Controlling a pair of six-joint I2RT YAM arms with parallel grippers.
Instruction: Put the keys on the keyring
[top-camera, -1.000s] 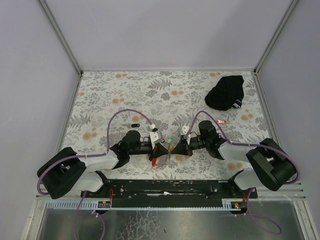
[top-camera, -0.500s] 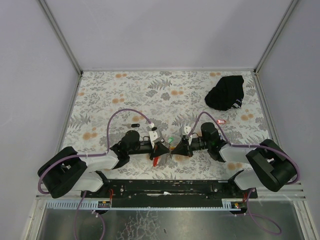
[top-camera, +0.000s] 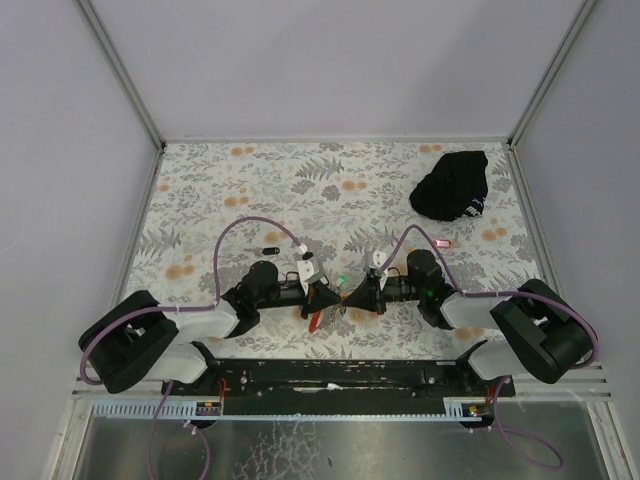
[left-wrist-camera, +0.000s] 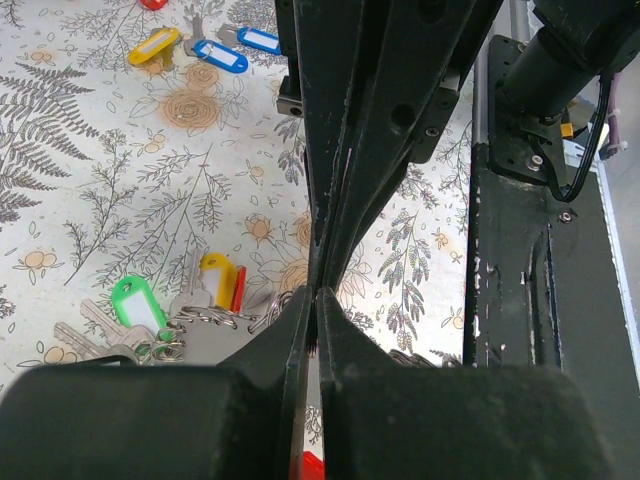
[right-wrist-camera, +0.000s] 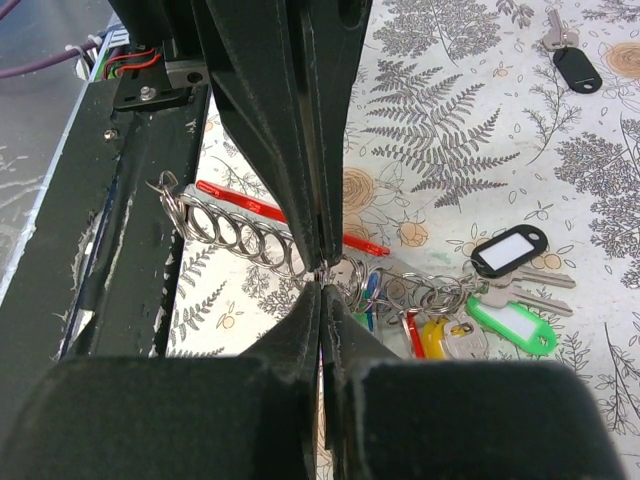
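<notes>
The keyring (right-wrist-camera: 250, 238), a row of linked metal rings on a strap with a red end (right-wrist-camera: 360, 243), hangs between my two grippers near the table's front middle. Keys with black (right-wrist-camera: 510, 250), green (right-wrist-camera: 515, 325), yellow and red tags hang from it. My left gripper (top-camera: 323, 296) is shut on the strap, whose red end (top-camera: 315, 320) hangs below it. My right gripper (top-camera: 351, 293) is shut on one ring, tip to tip with the left one. Loose keys lie apart: a black-tagged one (top-camera: 268, 250), a red-tagged one (top-camera: 446, 242), and yellow-tagged (left-wrist-camera: 155, 45) and blue-tagged (left-wrist-camera: 222, 56) ones.
A large black cloth bundle (top-camera: 452, 185) lies at the back right of the floral tablecloth. The black base rail (top-camera: 340, 375) runs along the near edge just in front of the grippers. Purple cables arch over both arms.
Both grippers have shifted slightly while staying shut and tip to tip. The red strap end under the left gripper now shows narrower, more edge-on.
</notes>
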